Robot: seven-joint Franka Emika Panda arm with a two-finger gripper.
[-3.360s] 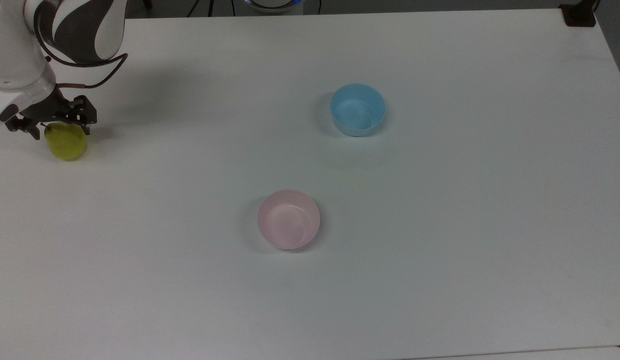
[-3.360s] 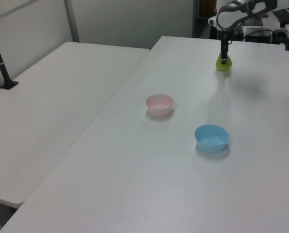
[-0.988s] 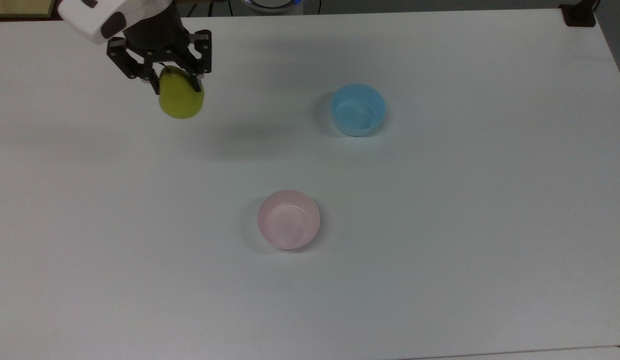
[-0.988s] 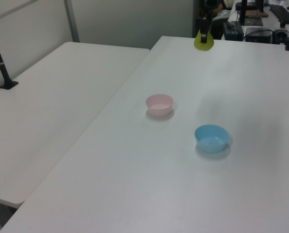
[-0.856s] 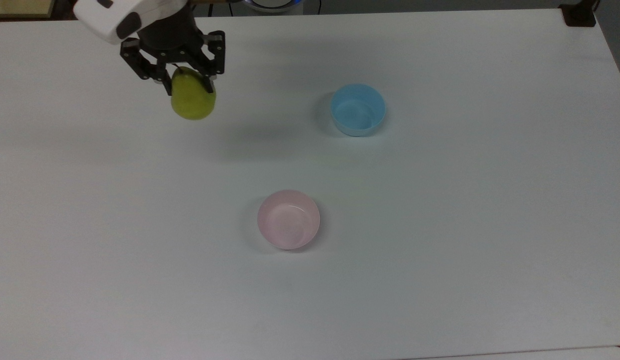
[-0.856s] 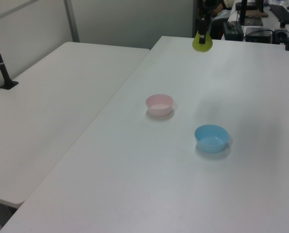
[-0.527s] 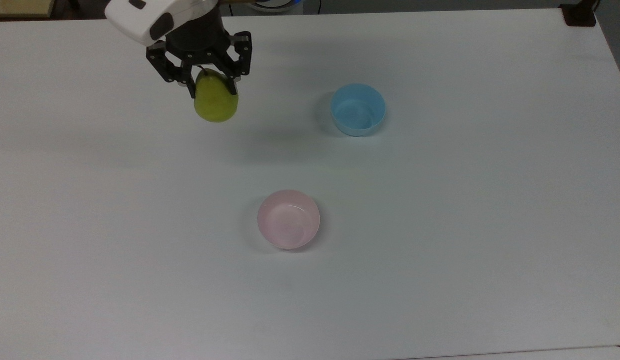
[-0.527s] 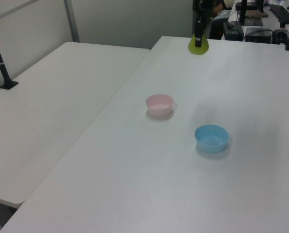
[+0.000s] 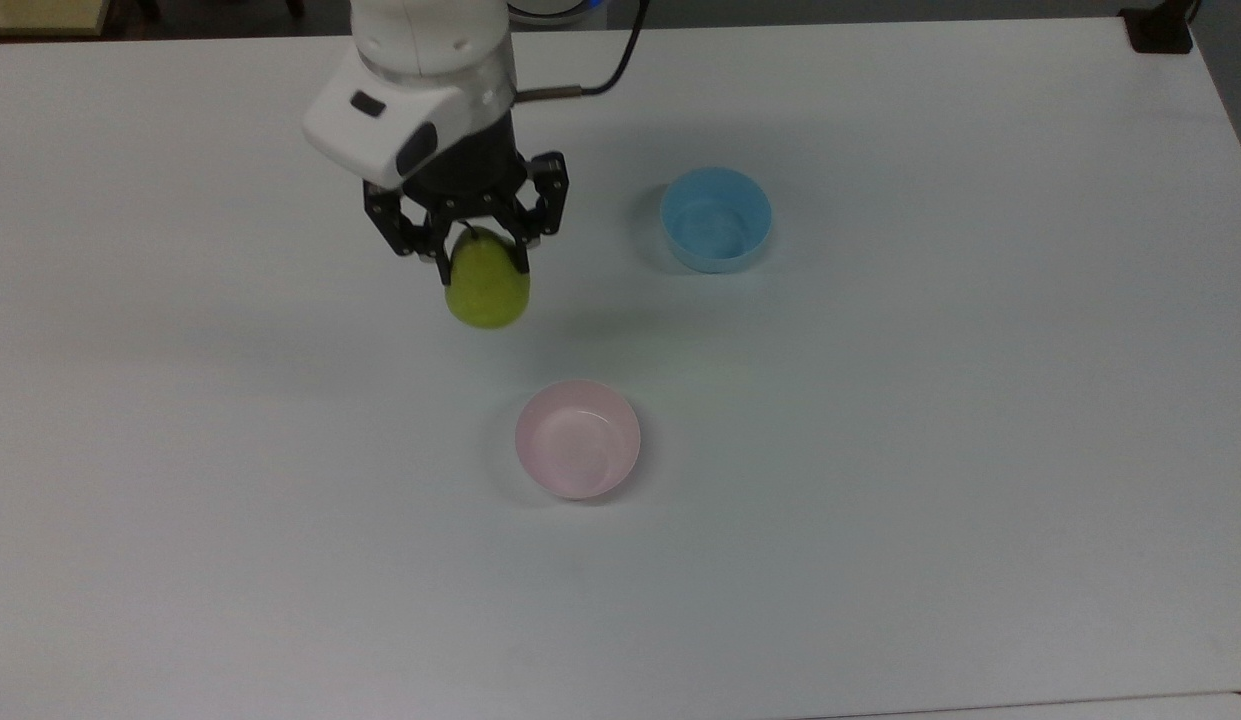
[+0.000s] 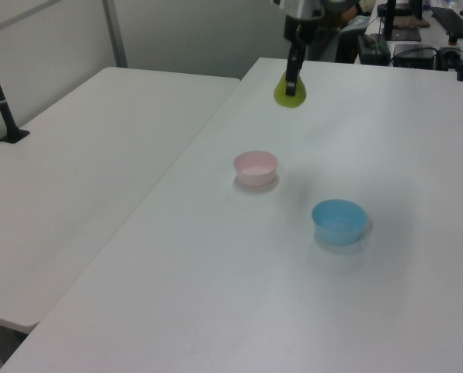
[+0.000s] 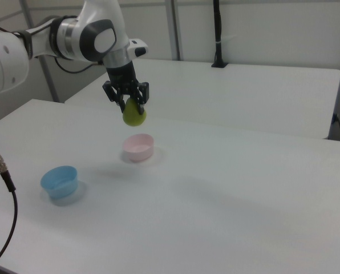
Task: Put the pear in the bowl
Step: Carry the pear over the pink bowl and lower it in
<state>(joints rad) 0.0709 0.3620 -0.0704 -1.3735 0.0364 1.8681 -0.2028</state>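
The yellow-green pear hangs in the air, and my gripper is shut on its narrow upper end from above. The pale pink bowl sits empty on the white table. In the top view the pear is above and to the left of the bowl, well short of its rim. In the right view the pear hangs higher than the bowl, almost straight above it.
A light blue bowl stands empty on the table, to the right of the gripper in the top view. A black cable crosses the right view's lower left. A second white table adjoins this one.
The arm has carried the pear from the top view's far left, where it rested on the table, up and rightward, then down the frame toward the pink bowl. Both bowls stayed put.
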